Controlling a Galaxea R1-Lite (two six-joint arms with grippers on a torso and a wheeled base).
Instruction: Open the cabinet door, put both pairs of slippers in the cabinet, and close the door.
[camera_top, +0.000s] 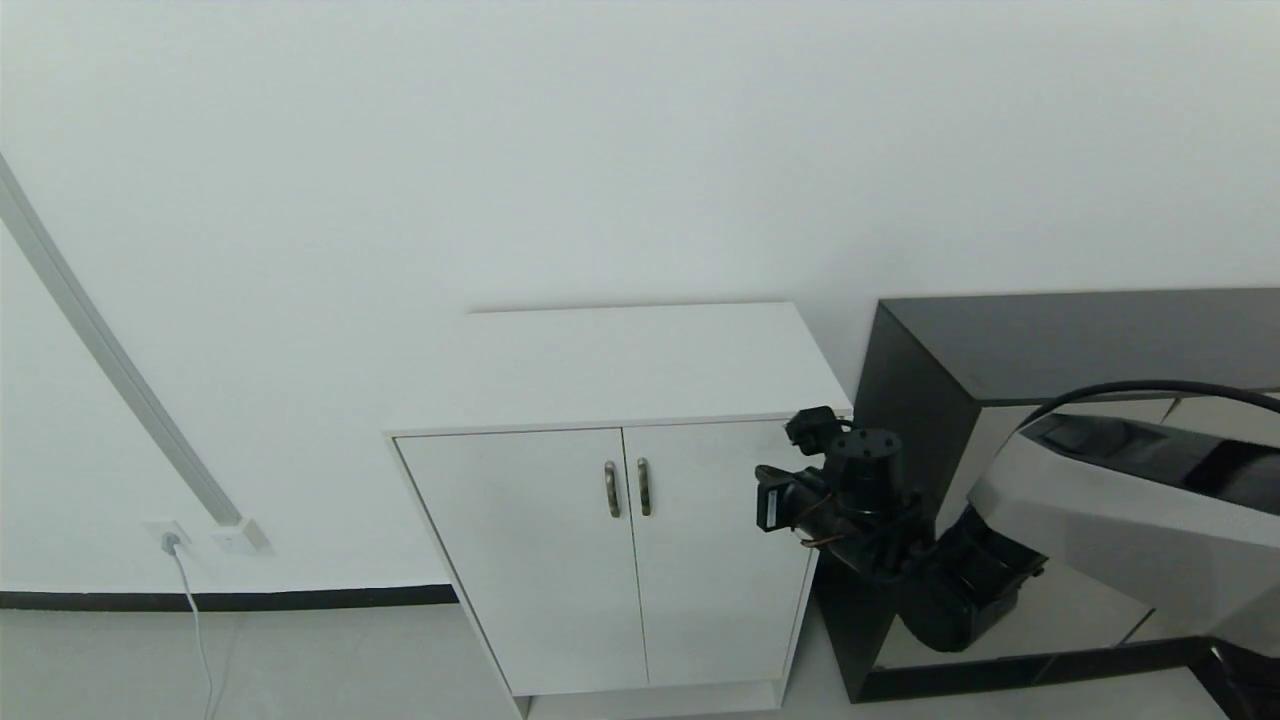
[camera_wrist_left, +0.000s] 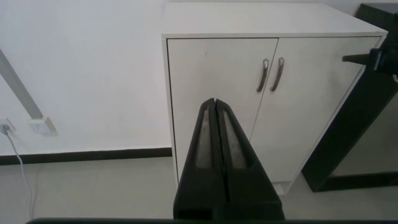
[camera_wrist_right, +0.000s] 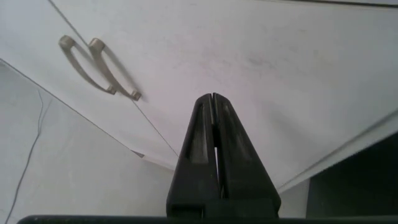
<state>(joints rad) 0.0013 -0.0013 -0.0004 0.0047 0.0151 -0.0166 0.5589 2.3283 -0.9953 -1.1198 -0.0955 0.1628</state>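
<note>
The white cabinet stands on the floor with its back against the white wall. Both doors are closed. The left door and the right door meet at the centre seam, and the two metal handles sit upright side by side along it, near the doors' top edge.

The right gripper has its fingers pressed together with nothing between them. It is in front of the right door, close to that door's upper outer corner. Whether it touches the panel cannot be told.

The left gripper is also closed with nothing in it. It sits well back from the cabinet and points toward the left door.

A black unit stands just beside the cabinet's right side. On the wall to the cabinet's left, a slanting trunking strip runs down to a socket, and a cable hangs from the socket to the floor.
</note>
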